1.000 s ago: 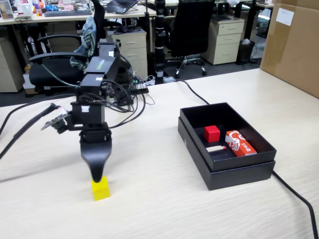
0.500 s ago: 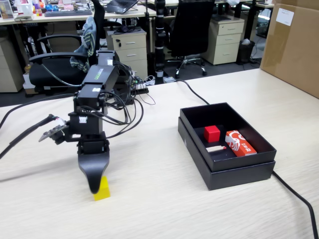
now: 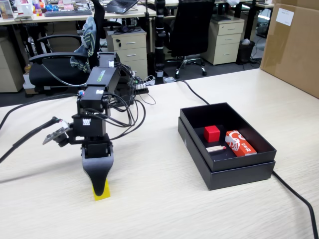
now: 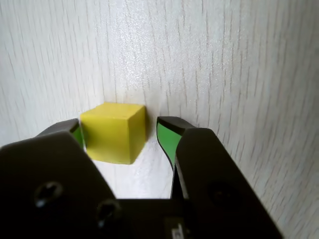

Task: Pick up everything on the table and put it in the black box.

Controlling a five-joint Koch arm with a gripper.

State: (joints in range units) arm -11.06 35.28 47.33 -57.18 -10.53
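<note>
Yellow and plain-faced, the small cube (image 4: 113,132) sits on the counter (image 3: 164,199), low and left of centre in the fixed view, where only a sliver of it (image 3: 103,192) shows behind the black jaw. In the wrist view its edges look crisp and its faces smooth and matte. The gripper (image 4: 122,133) straddles it with the jaws parted: the left jaw's green inner face lies against or just beside the cube's left side, while the right jaw stands clear of the cube with a strip of bare counter between them. Nothing is clamped; the cube rests on the wood.

The counter is a broad, light beige top with fine, straight wood grain and a dull sheen. To the right in the fixed view, well apart from the cube, stands the black box (image 3: 195,149), shallow, rectangular, matte card with a stepped rim. Inside it lie a red cube (image 3: 212,133), a red-and-white packet (image 3: 240,143) and a pale thin stick (image 3: 216,148).

A black cable (image 3: 296,196) trails across the counter past the box's near corner. A big brown cardboard carton (image 3: 291,47) stands at the far right edge. Behind the counter is an office: black swivel chairs (image 3: 187,30), beige drawer units (image 3: 225,40) and cluttered desks.
</note>
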